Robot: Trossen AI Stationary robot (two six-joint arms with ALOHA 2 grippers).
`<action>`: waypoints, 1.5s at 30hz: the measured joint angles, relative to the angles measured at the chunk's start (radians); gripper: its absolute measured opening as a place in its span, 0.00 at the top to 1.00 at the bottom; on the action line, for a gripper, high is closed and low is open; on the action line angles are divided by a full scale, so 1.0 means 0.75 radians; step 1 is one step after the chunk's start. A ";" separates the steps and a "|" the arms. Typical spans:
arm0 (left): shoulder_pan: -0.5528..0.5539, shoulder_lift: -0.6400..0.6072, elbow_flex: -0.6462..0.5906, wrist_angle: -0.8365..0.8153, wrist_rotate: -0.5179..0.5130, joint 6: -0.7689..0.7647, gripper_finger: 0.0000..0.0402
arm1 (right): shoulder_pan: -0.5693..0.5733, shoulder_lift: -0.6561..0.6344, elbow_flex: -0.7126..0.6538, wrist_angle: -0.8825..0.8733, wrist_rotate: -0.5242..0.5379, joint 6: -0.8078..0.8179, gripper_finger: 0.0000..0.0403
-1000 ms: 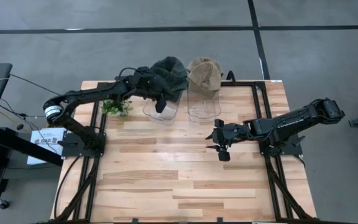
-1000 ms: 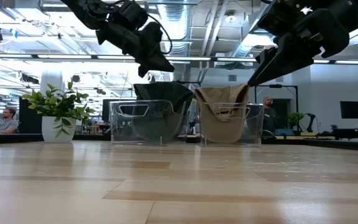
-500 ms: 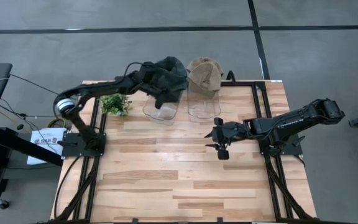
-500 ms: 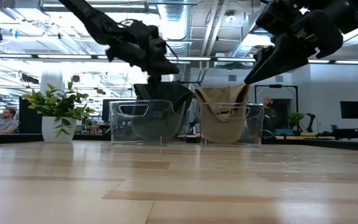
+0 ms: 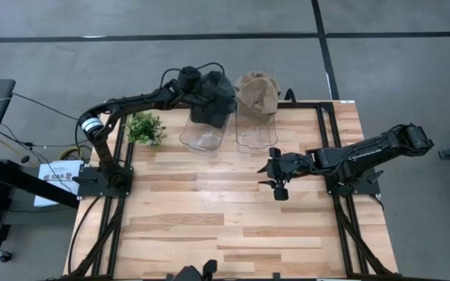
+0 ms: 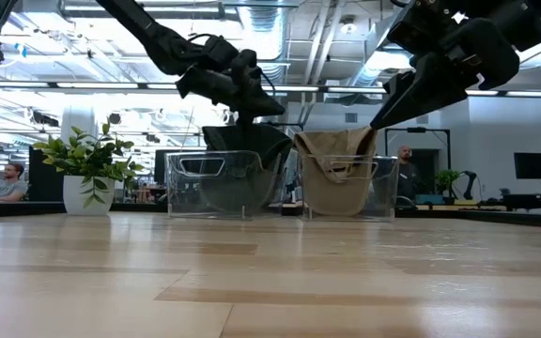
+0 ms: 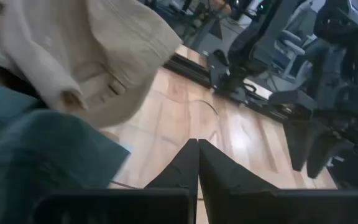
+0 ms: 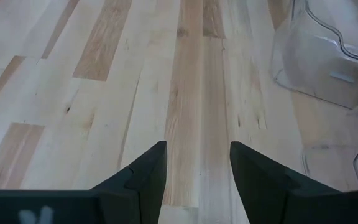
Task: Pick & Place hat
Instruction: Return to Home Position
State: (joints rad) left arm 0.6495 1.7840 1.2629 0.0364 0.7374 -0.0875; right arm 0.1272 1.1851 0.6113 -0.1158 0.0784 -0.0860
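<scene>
Where left jaws hang closed, black cap [image 5: 219, 109] just below

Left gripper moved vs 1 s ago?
Yes. The left gripper went from over the left bin's middle toward its far end.

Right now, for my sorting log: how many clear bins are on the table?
2. The left bin holds dark fabric, left gripper above it; the right bin beside it holds a tan cap.
</scene>
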 joint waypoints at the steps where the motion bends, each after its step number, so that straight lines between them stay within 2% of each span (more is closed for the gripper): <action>1: 0.006 0.000 0.000 0.010 0.000 0.000 0.98 | 0.000 0.000 0.000 0.000 0.000 0.000 0.58; 6: 0.018 0.000 0.000 0.128 -0.048 0.012 0.98 | -0.002 0.000 0.000 -0.001 0.000 -0.001 0.58; 12: 0.003 0.000 0.001 0.296 -0.265 0.102 0.98 | -0.003 0.000 0.000 -0.011 0.000 0.005 0.59; 14: -0.005 0.000 0.001 0.302 -0.297 0.101 0.98 | -0.002 0.000 0.000 -0.021 0.000 0.009 0.58; 16: -0.014 -0.005 0.001 0.300 -0.235 0.066 0.98 | 0.001 0.000 0.000 -0.027 -0.001 0.010 0.58; 21: -0.068 -0.022 0.001 0.295 0.104 -0.147 0.98 | 0.004 0.000 0.000 -0.031 -0.001 0.020 0.59; 23: -0.091 -0.022 -0.001 0.254 0.172 -0.206 0.98 | 0.004 0.000 0.000 -0.028 -0.001 0.024 0.59; 28: -0.114 -0.022 -0.074 0.213 0.150 -0.158 0.98 | 0.004 0.000 0.000 -0.025 -0.002 0.037 0.58; 32: -0.073 -0.022 -0.139 0.215 0.071 -0.117 0.98 | 0.004 0.000 0.000 -0.025 -0.002 0.045 0.58; 37: -0.022 -0.020 -0.181 0.222 0.037 -0.030 0.98 | 0.003 0.000 0.000 -0.024 -0.001 0.028 0.59; 45: 0.015 0.093 -0.182 0.468 0.055 -0.029 0.98 | -0.002 0.000 0.000 -0.005 0.000 -0.002 0.59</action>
State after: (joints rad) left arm 0.6606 1.8538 1.1263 0.3877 0.7785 -0.1092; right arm 0.1257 1.1854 0.6113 -0.1197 0.0784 -0.0875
